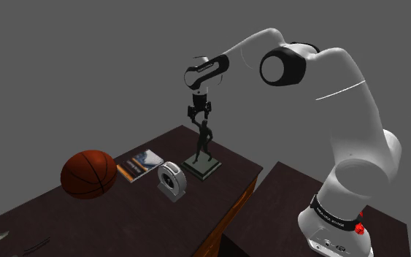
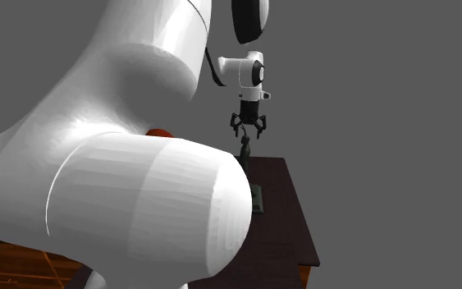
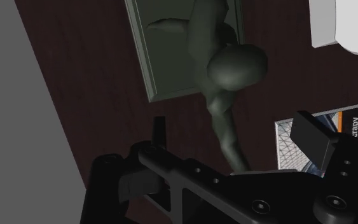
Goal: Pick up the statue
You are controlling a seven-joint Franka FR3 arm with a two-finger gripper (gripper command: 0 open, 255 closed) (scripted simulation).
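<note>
Gripper (image 1: pixel 200 110): open, its two black fingers standing apart and pointing straight down; you hold nothing yet.
Statue (image 1: pixel 204 144): directly under the gripper, a dark grey-green figure upright on a square base (image 3: pixel 171 57). Its raised arm (image 3: pixel 227 130) seems to reach up into the gap between the fingers, touching neither.
Step in hand: lowering onto the raised arm, by my reading; the grasp is not yet made.
How to do it well: keep the arm centred between the fingers. Go lower if the palm allows, so the pads meet a thicker stretch nearer the head (image 3: pixel 236 65). Then close gently and lift straight up, so the base leaves the desk level.
Risk: held this high, the figure may swing or slip, and a sideways nudge could tip it.
Neighbours: a round white object (image 1: pixel 172 180) sits just beside the base, a magazine (image 1: pixel 139 164) beyond that, and a basketball (image 1: pixel 88 174) farther out from the gripper.
Desk (image 1: pixel 123 219): dark wood, under everything.
</note>
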